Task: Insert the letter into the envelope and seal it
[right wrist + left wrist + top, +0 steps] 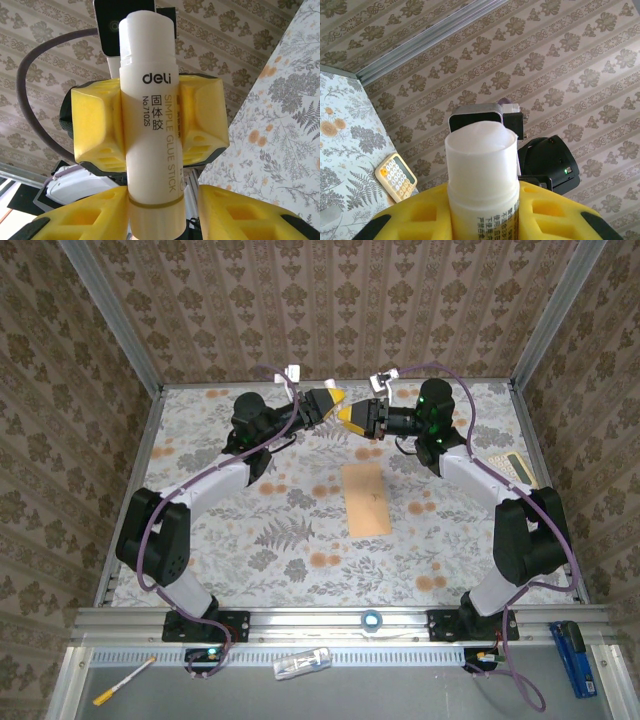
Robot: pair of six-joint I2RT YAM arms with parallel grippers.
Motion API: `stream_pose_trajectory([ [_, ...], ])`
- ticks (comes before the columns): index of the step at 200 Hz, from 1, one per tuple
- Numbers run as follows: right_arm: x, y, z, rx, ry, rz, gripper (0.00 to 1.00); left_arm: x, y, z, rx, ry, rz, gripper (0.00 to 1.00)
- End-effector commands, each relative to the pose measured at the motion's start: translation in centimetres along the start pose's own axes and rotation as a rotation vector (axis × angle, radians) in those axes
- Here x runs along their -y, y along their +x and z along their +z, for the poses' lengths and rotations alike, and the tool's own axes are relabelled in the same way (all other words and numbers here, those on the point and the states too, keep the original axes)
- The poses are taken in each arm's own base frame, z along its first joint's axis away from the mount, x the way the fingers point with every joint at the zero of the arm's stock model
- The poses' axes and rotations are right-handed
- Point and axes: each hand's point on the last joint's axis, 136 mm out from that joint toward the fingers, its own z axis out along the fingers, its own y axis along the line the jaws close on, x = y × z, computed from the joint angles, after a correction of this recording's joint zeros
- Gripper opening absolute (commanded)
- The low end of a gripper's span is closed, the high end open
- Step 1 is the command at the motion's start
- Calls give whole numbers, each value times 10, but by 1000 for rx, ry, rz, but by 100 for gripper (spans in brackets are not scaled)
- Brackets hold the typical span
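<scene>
The tan envelope (364,498) lies flat on the floral tablecloth at mid-table, with a small mark near its centre. The letter is out of view. Both arms meet in the air at the back, well clear of the envelope. My left gripper (333,402) (482,212) is shut on the middle of a white "deli" glue stick (148,115) (481,165). The stick's uncapped end points up toward the left wrist camera. My right gripper (353,418) (162,215) straddles the stick's bottom end below a thin ring. One pad touches it and a narrow gap shows on the other side.
A pale yellow calculator (510,468) (396,176) lies near the right wall. Patterned walls close in the table on three sides. On the near rail are a blue tool (573,658), a clear packet (302,664) and a pen (125,680).
</scene>
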Motion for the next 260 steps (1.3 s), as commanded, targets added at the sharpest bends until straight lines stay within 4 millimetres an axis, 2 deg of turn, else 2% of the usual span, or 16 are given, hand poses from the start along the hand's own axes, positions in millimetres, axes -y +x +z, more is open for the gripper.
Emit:
stream_pose_trajectory([
  [1,-10,4,1,-22,-21,-31,39,9,-3,0,13,37,20,0],
  [45,-9,4,0,-12,3,-37,29,5,-5,0,20,21,11,0],
  [78,-6,14,5,-44,137,-100,28,0,-4,1,13,-27,24,0],
  [112,-6,26,20,-81,273,-198,27,-6,2,2,-7,-135,44,0],
  [125,-1,34,27,-103,345,-240,27,-13,0,2,12,-207,30,0],
  [151,13,50,42,-147,477,-324,27,-11,8,6,-8,-276,41,0],
  [201,33,63,59,-158,619,-407,26,-16,20,8,-44,-360,43,0],
  [224,32,61,58,-152,627,-410,29,-17,21,6,-42,-362,45,0],
  [260,29,55,44,-132,595,-351,44,-22,19,1,-45,-371,51,0],
])
